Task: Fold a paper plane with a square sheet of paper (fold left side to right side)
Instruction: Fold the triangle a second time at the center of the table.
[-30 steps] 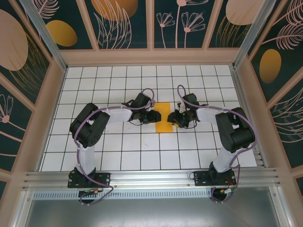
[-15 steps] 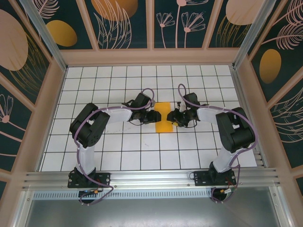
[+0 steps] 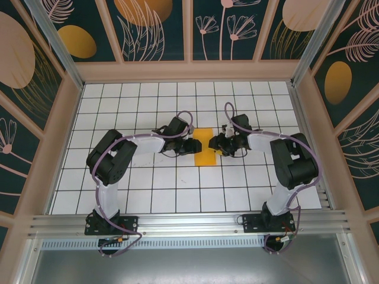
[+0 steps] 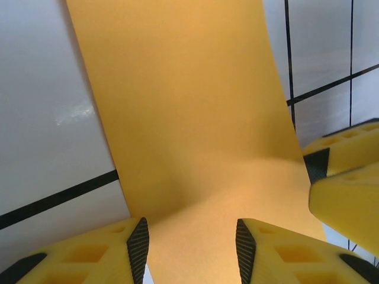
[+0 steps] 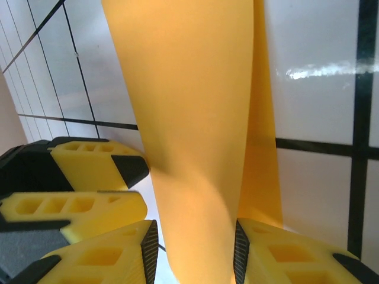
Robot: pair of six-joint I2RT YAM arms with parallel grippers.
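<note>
From the overhead cam, the orange-yellow sheet of paper sits about mid-bench on the white tiles. From up there it reads as a narrow upright strip rather than a full square. Both arms are stretched in toward it, with the left fingers at its left edge and the right fingers at its right edge. They're roughly level with each other, around the strip's middle. On my left wrist cam the left fingers stand apart. The paper runs flat-on through the gap and under both tips, with a soft bend across it just ahead of them. Nothing's pinched there, so I'd say they're spread, not gripping. The yellow tips of the right fingers poke in at the right edge of that view, right at the paper's side. On the right wrist cam the right fingers are also apart. A raised top layer of the paper arches up off a lower layer and fills the whole gap between the pads. Whether they're actually squeezing that layer or just straddling it, I honestly can't tell. The left fingers show at the left of that view, just beside the paper.
</note>
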